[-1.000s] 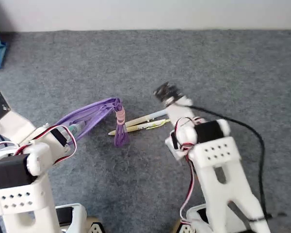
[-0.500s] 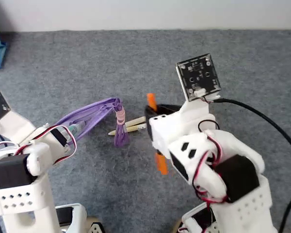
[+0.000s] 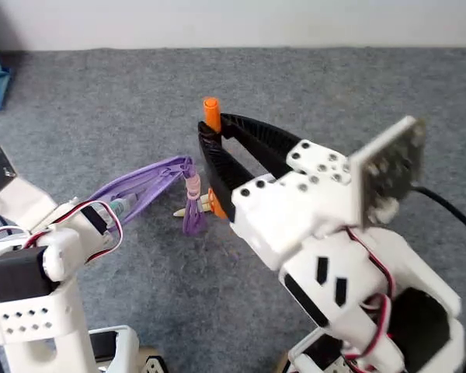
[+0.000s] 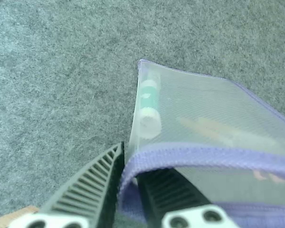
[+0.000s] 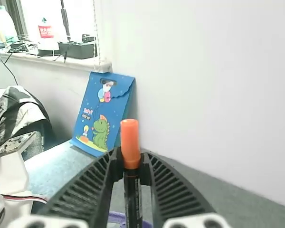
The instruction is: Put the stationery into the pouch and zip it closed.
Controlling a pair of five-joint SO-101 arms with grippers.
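Left wrist view showed left gripper [image 4: 130, 164] pinching pouch [image 4: 204, 118] rim; right gripper [image 5: 130, 153] clasped an orange-capped pen [image 5: 129, 137] above open carpet [image 3: 334, 93].

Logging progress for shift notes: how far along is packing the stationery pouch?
Done: a green-and-white tube already lies inside the purple mesh pouch, its rim pinched by the left gripper. In hand: the right gripper holds an orange-capped black pen raised above the grey carpet. Left: that pen, the pale pencil-like items lying by the pouch's far end, then zipping.
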